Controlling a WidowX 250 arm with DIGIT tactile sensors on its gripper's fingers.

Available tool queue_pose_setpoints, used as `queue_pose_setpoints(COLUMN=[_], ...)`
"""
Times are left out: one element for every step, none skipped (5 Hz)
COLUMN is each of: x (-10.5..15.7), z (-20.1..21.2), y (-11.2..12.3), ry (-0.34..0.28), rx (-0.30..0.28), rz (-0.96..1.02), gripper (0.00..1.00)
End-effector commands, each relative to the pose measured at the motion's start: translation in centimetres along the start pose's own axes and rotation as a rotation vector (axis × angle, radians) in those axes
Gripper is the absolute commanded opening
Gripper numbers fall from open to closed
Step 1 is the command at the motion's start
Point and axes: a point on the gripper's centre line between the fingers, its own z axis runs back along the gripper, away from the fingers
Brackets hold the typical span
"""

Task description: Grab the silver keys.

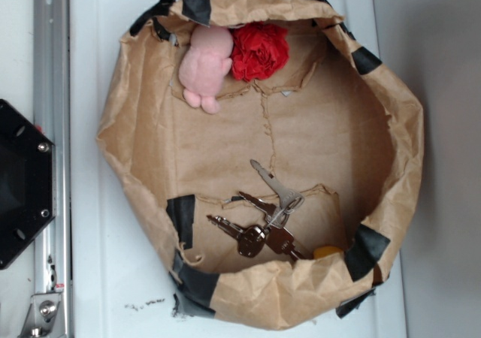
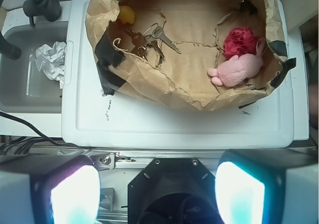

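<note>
Silver keys [image 1: 264, 218] lying flat on the floor of the brown paper bag [image 1: 135, 128], in the part nearest the small yellow-orange piece [image 1: 328, 252]. One pale silver-grey key fanned out toward the bag's middle, darker bronze-toned keys bunched beside it on one ring. Yellow-orange piece just beside the darker keys, tucked against the bag wall. Same bunch seen in wrist view [image 2: 149, 40], close to the bag's taped corner.

At the opposite side of the bag floor, well apart from the keys: pink plush toy [image 1: 204, 66] touching a red fabric flower [image 1: 259, 50], both against the bag wall.

Bag rim rolled down, patched with black tape [image 1: 183, 219] at several spots. Bag resting on a white table [image 1: 98, 263].

Beside the table in wrist view: grey sink basin [image 2: 20, 84] with crumpled white paper [image 2: 52, 62] inside and a black faucet [image 2: 37, 2] above.

Gripper [image 2: 157, 194] well apart from the bag, not over it; two fingers [image 2: 75, 194] at the bottom edge of wrist view, jaws spread wide, nothing between them.
</note>
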Motion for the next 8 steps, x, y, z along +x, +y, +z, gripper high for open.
queue_pose_setpoints(x=[0.0,4.8,7.5,8.7,9.5,10.7,10.7,10.7], z=[0.0,-2.1,-3.7,-4.5,-6.7,-9.2,-9.2,-9.2], y=[0.0,0.2,1.1,1.8,4.3,6.5,6.5,6.5], ry=[0.0,-0.002,0.005,-0.031,-0.09,-0.106,-0.106,-0.106], rx=[0.0,0.026,0.052,0.028,-0.063,-0.065,-0.065,-0.065], rz=[0.0,0.132,0.236,0.27,0.341,0.411,0.411,0.411], gripper=[1.0,1.0,1.0,1.0,1.0,1.0,1.0,1.0])
